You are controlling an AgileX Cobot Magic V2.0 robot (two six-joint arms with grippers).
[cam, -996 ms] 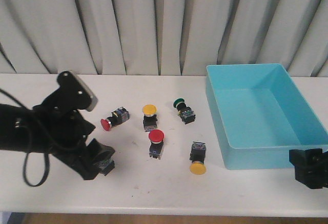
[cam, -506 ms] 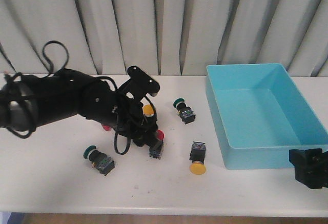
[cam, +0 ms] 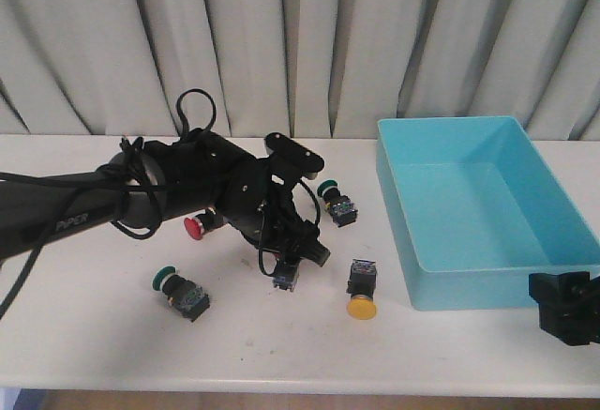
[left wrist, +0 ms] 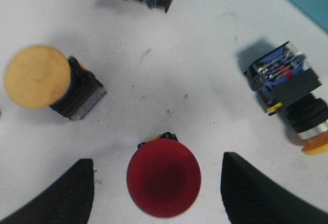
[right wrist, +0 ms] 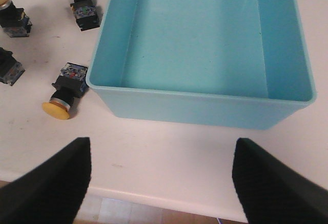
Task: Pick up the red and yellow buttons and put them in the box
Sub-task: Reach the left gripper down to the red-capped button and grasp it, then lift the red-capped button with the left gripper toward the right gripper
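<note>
The left gripper (left wrist: 159,193) hangs over the upright red button (left wrist: 163,183), fingers (left wrist: 56,196) spread wide on either side of the cap, gripping nothing. That button stands well left of the box (cam: 412,279), on the table (cam: 281,344). A yellow button (left wrist: 37,76) sits close beside it, and another yellow one (cam: 362,305) lies between it and the box. I'd say the danger is a slip: the cap is round and smooth, so it could squirt out or tip the button over. A finger might also nudge the near yellow button. The right gripper (right wrist: 161,183) waits just in front of the box, open and empty.
</note>
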